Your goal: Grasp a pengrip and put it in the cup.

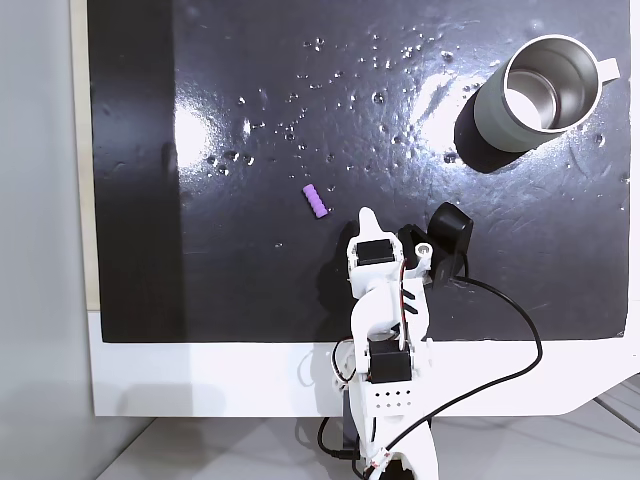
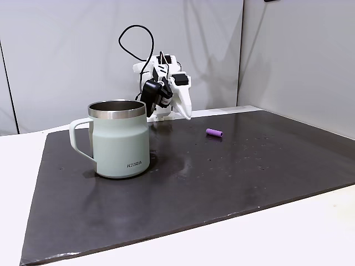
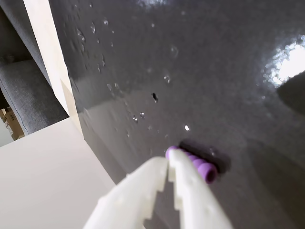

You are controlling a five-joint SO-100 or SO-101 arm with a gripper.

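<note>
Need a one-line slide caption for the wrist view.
Closed white gripper poised just short of the purple pengrip lying on the glossy dark mat.

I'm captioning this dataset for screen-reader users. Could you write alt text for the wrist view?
The white gripper reaches in from the bottom edge with its two fingers pressed together, their tips just in front of a small purple pengrip lying on a glossy black mat. A pale table edge runs along the mat's left side.

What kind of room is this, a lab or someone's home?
Hard to say; probably a hobby or test bench. A small white arm with loose cables sits on a white table with a black mat, against bare walls.
</note>
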